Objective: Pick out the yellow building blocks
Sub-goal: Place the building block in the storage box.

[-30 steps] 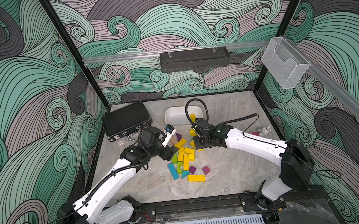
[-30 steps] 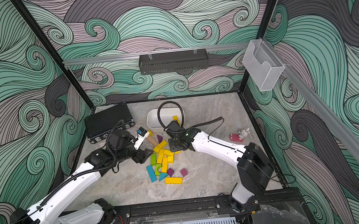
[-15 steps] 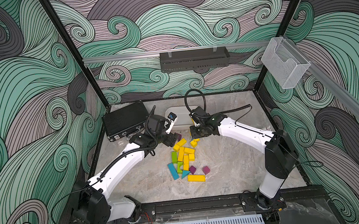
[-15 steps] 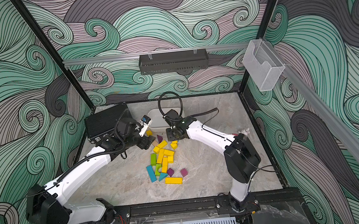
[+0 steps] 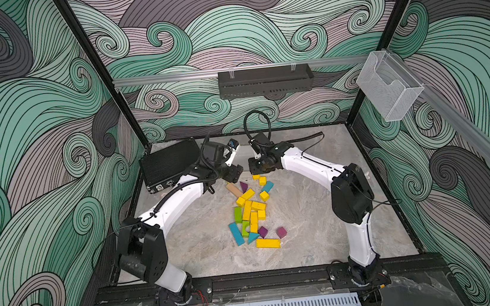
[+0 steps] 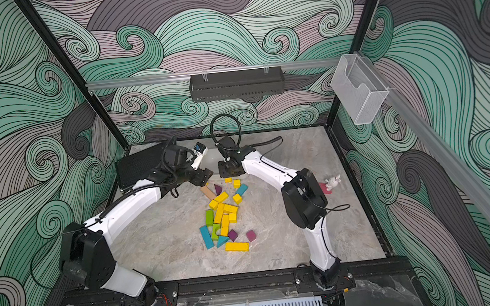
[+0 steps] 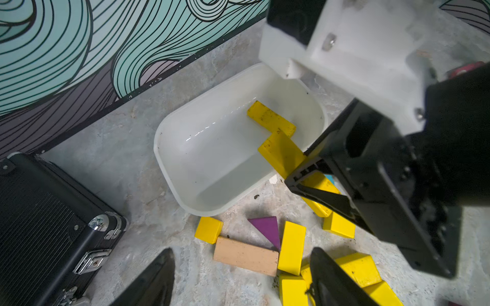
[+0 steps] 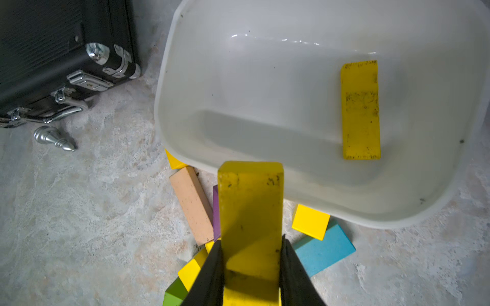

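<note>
**Right jaws grip a yellow bar at the tub's rim; left jaws stand spread over the pile**

Both arms rise from the front rail, bend at raised elbows and arch toward the far middle of the table (image 5: 308,234). Their wrists are tipped down, so the two grippers nearly face each other in both top views. The right arm (image 5: 310,165) ends in the right gripper (image 8: 251,238), clenched on the held yellow bar (image 8: 250,201). Its fingers (image 8: 209,273) press the bar's two long sides, and most of the bar juts out past the tips. The bar's free end hangs over the near rim of the white tub (image 8: 265,79). Inside the tub, beyond the tips and off to one side, a second yellow bar (image 8: 361,111) lies flat on the floor.

The left arm (image 5: 177,204) carries the left gripper (image 7: 242,253), its jaws released and wide, with nothing between them. Below the gap lie a tan bar (image 7: 245,255) and a purple wedge (image 7: 266,229). The tub sits just beyond the tips, and a black case (image 7: 53,225) lies outside one finger. The loose yellow blocks (image 5: 251,212) lie in a scattered pile on the table, on the near side of both grippers, mixed with green, blue and purple pieces. A long yellow bar (image 5: 267,243) lies at the end farthest from the jaws
</note>
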`<state>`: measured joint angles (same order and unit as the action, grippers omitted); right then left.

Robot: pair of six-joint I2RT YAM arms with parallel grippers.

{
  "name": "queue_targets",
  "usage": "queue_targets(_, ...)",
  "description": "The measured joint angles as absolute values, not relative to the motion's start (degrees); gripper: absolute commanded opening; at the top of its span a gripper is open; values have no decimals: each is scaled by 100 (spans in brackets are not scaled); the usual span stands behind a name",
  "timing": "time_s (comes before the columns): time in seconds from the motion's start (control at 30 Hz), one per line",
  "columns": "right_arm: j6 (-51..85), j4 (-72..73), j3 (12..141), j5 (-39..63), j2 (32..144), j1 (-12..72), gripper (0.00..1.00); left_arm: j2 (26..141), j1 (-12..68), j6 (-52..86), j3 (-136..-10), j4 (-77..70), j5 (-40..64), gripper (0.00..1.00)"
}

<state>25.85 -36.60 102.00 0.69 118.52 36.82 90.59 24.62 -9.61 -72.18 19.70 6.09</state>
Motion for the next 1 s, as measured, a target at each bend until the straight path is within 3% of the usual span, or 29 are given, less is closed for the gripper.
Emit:
queue_targets(0.2,2550,-3760,11010,198,12490,3492,18,9795,2128,-681,-7992,2163,1339,75)
queue_targets(0.7,2447,-4237,12606,331,14068,3081,24,9878,1990,-233,-7732,2167,2198,75)
queue_targets(1.0,2438,-4434,12873,364,14328,3052,46,9878,1990,-40,-7623,2182,2366,76)
